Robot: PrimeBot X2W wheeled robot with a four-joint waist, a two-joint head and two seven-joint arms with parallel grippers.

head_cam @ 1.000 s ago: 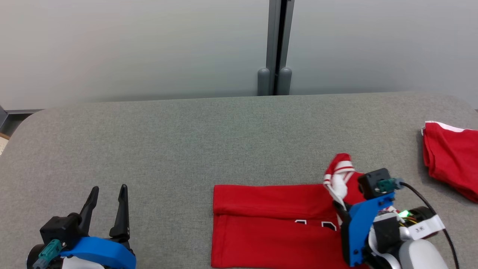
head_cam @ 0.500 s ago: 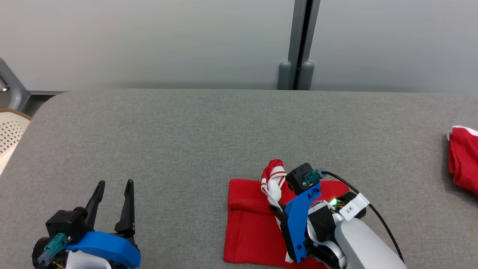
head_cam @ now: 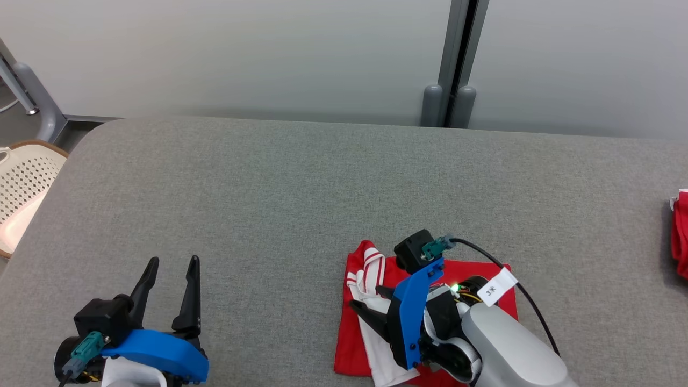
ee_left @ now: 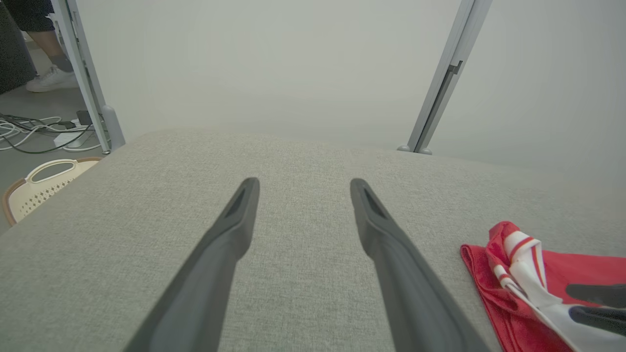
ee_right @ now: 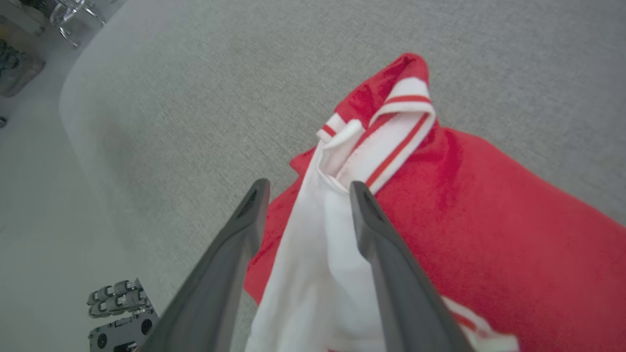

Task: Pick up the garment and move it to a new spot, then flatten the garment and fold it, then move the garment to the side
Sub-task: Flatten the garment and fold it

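The red garment (head_cam: 352, 344) lies folded near the front edge of the grey padded table (head_cam: 301, 188). Its white, red-striped band (head_cam: 368, 266) is turned over on top at the left end. My right gripper (head_cam: 366, 298) hovers over that band, open, its fingers straddling the white fabric without pinching it. In the right wrist view the right gripper (ee_right: 308, 186) has the white strip between and under its fingers, with the garment (ee_right: 489, 234) beside it. My left gripper (head_cam: 173, 260) stands open at the lower left, well clear of the cloth. The left gripper (ee_left: 304, 183) holds nothing; the garment (ee_left: 494, 283) lies to its right.
A second red cloth (head_cam: 680, 236) lies at the table's right edge. A cream perforated basket (head_cam: 21, 183) stands on the floor off the left end. Grey partition posts (head_cam: 449, 105) rise behind the table. A person's foot (ee_left: 46, 80) and floor cables show at far left.
The camera has turned left. My right gripper carried the striped edge leftward across the garment, folding it narrower, then opened and let it go. The left gripper stayed open.
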